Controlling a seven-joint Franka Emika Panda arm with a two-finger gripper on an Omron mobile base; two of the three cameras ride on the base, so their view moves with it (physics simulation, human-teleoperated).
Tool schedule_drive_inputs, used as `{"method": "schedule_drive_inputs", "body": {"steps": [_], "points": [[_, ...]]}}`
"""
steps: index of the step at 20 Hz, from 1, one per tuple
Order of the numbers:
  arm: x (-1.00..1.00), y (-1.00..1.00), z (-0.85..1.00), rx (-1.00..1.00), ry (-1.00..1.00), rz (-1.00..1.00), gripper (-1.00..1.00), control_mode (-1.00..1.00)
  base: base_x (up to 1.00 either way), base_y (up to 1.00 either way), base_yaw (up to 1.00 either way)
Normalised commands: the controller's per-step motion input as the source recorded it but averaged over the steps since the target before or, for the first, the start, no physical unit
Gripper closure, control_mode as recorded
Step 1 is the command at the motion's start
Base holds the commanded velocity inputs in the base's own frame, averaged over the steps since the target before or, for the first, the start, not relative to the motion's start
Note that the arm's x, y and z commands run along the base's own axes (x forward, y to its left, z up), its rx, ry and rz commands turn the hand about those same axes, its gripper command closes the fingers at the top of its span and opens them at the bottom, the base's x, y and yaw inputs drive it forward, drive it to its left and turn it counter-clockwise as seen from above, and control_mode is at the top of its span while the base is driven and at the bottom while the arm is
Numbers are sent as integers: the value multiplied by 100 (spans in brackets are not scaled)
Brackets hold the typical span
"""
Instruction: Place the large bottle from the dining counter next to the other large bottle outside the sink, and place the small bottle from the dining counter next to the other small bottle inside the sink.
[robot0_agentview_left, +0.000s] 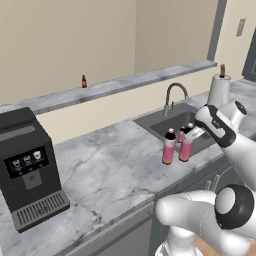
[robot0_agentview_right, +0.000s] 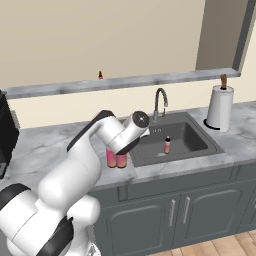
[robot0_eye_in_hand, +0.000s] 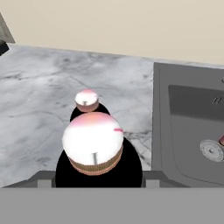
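Bottle caps crowd the hand view: the tool (robot0_agentview_left: 192, 134) sits clamped around the large bottle (robot0_eye_in_hand: 92, 146), upright just above the marble tabletop (robot0_agentview_left: 110, 170), its twin (robot0_agentview_left: 169, 146) just beside at 12 o'clock. Likely rigid and smooth, it is best gripped at the body. At 3 o'clock, the sink (robot0_agentview_right: 192, 142) holds the pale small bottle (robot0_agentview_right: 167, 144). On the far dining counter (robot0_agentview_left: 125, 85), the small brown bottle (robot0_agentview_left: 84, 81) waits.

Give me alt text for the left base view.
The gripper is around one of two pink bottles side by side near the sink, the gripped one held just above the marble counter. A coffee machine stands at left, and a small brown bottle sits on the far ledge.
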Motion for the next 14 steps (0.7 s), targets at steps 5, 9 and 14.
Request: {"method": "schedule_drive_inputs", "body": {"steps": [5,9,14], "points": [[0,3,-12,0,0,3,100,-100,0,0,0],[0,0,-17,0,0,3,100,-100,0,0,0],[0,0,-12,0,0,4,100,-100,0,0,0]]}}
